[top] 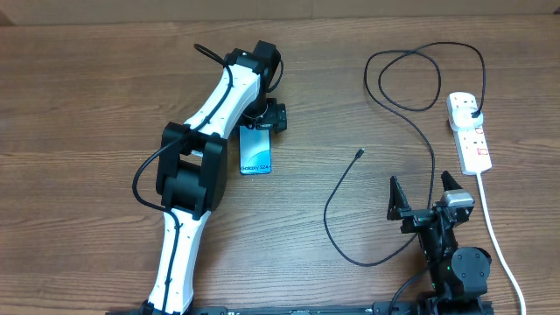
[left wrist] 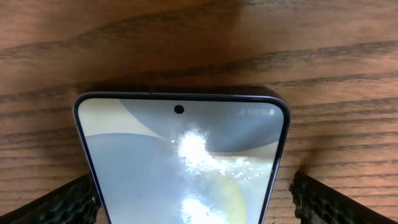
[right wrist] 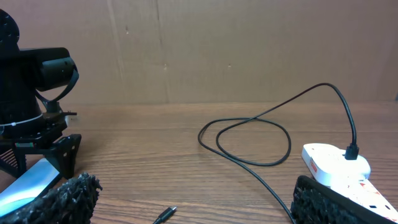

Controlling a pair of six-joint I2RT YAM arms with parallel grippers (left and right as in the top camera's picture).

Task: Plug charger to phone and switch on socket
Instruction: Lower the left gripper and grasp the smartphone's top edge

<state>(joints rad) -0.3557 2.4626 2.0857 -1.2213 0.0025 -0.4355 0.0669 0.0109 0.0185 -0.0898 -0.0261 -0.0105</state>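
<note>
The phone (top: 255, 150) lies flat on the wooden table with its light blue screen lit; it fills the lower middle of the left wrist view (left wrist: 180, 155). My left gripper (top: 263, 120) is open, its fingers (left wrist: 193, 202) on either side of the phone's far end, with a gap at the right finger. The charger cable (top: 411, 105) runs from its black plug (top: 473, 112) in the white socket strip (top: 468, 131) to its connector tip (top: 360, 154), which lies loose on the table. My right gripper (top: 426, 197) is open and empty near the front edge. In the right wrist view, the tip (right wrist: 165, 215) lies between its fingers (right wrist: 193, 202).
The strip's thick white lead (top: 494, 236) runs toward the front right edge, beside my right arm. The cable makes a loop (right wrist: 245, 140) behind the strip (right wrist: 336, 163). A cardboard wall (right wrist: 205, 50) stands at the far edge of the table.
</note>
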